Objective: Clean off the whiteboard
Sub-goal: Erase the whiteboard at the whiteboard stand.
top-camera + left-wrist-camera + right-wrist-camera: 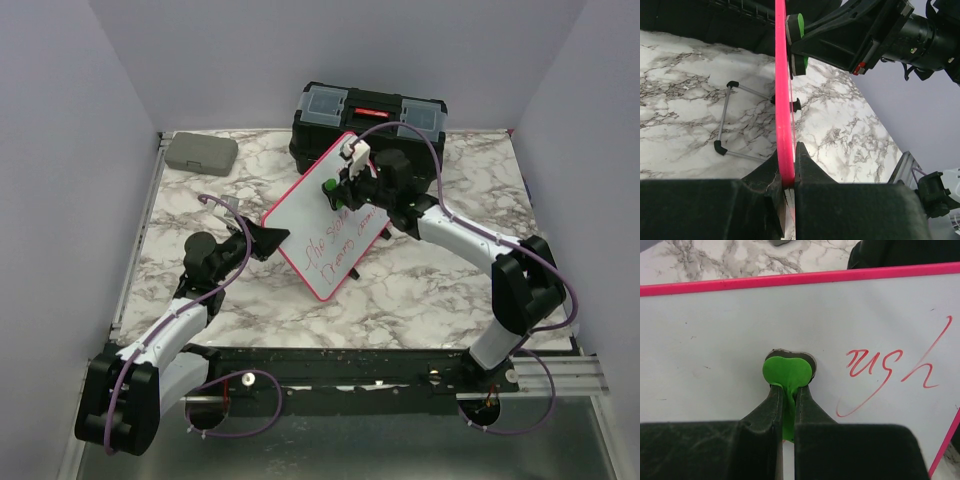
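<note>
The whiteboard, white with a pink frame, is tilted up off the marble table, with red handwriting on its lower half. My left gripper is shut on the left edge of the board; the left wrist view shows the pink frame edge-on, pinched between the jaws of that gripper. My right gripper is shut on a small green eraser, whose dark pad presses against the board's face in its upper part. The red script lies just below the eraser.
A black toolbox stands right behind the board at the back of the table. A small grey case lies at the back left corner. A thin wire stand with black feet lies on the marble under the board. Purple walls enclose the table.
</note>
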{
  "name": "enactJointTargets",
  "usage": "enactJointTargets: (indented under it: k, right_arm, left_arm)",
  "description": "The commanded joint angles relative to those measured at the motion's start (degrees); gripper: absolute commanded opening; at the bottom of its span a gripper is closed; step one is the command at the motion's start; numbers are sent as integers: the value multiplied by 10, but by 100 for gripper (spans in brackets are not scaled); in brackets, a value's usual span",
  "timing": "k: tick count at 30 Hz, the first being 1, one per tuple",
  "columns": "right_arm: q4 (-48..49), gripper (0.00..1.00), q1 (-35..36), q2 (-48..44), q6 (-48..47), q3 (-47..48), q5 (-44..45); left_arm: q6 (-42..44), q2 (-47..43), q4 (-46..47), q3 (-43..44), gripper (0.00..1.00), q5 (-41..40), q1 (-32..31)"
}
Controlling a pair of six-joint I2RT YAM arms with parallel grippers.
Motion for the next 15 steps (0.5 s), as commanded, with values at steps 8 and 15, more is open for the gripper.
enactJointTargets:
  k: [8, 15]
  right_arm:
    - [11, 1, -38, 37, -11, 26, 78]
    - [19, 1, -43, 23, -37, -45, 10]
  left_arm:
    - [56, -2, 5, -9, 0, 109, -19]
    - [58, 1, 9, -10, 0, 111, -19]
